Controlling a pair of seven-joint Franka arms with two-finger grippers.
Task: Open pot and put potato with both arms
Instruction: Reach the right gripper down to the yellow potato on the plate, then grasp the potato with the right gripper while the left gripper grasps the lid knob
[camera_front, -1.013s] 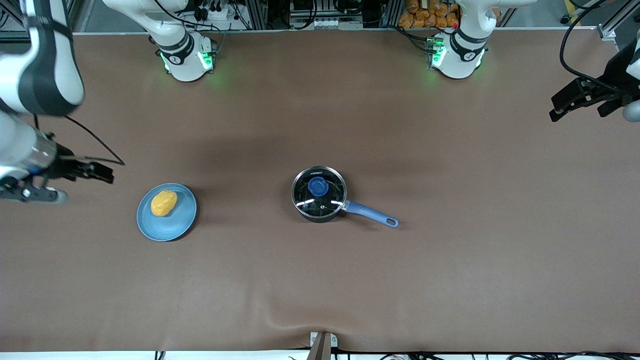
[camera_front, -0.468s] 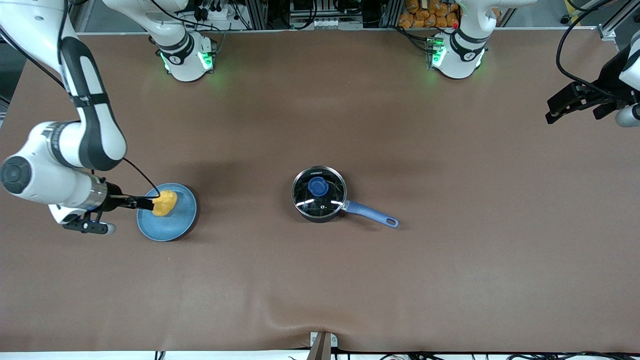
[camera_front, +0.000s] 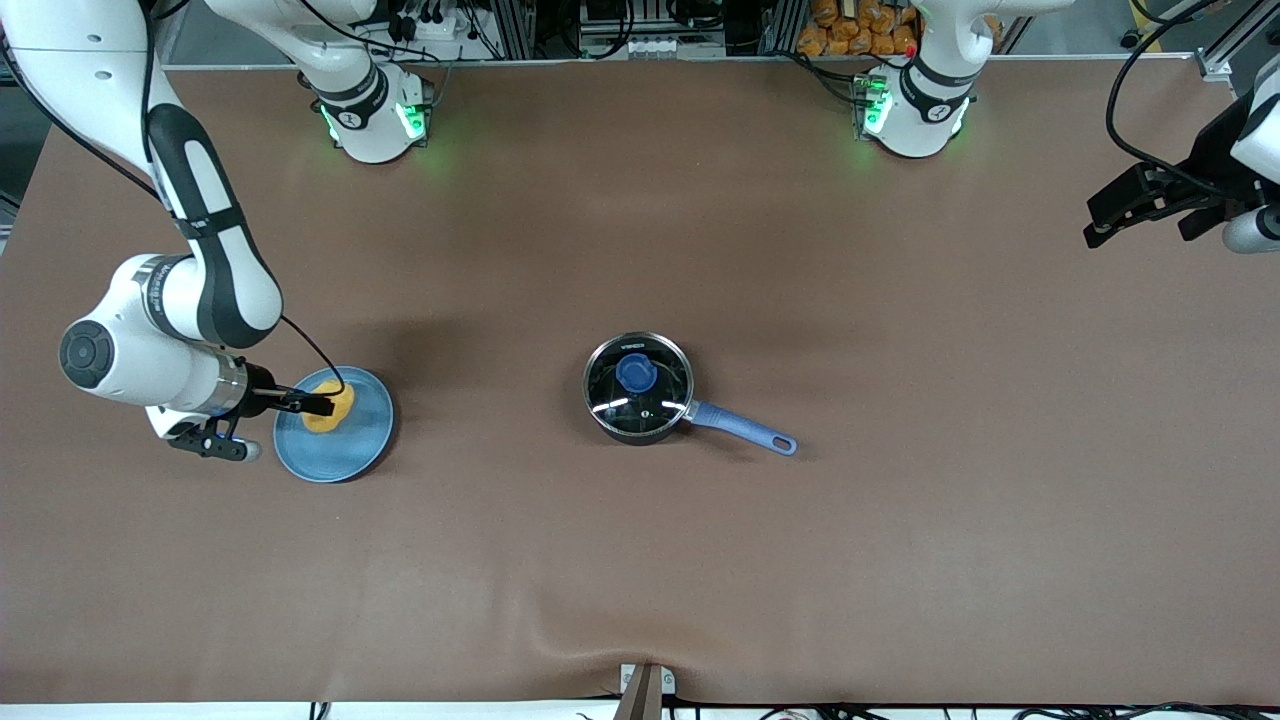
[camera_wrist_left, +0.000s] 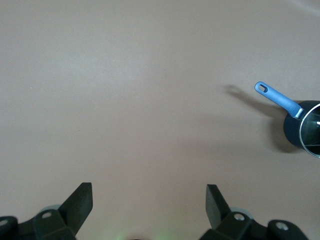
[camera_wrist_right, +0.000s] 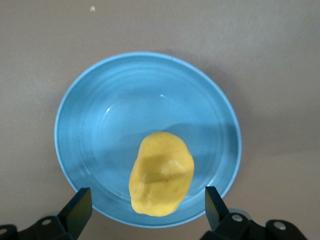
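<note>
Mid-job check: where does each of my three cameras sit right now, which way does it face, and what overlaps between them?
Front view: high across the table, facing both bases; right gripper over the yellow potato on the light-blue plate; left gripper waits over the left arm's table end.
Left wrist view: looks down past open fingers at bare table and the black saucepan with blue handle.
Right wrist view: looks down past open fingers at potato and plate.
Shared: front and left wrist views show the saucepan; front and right wrist views, potato and plate.

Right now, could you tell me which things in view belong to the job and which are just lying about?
Job:
pot with glass lid on
potato
right gripper, open over potato
left gripper, open, waiting

Lying about:
blue plate under potato
</note>
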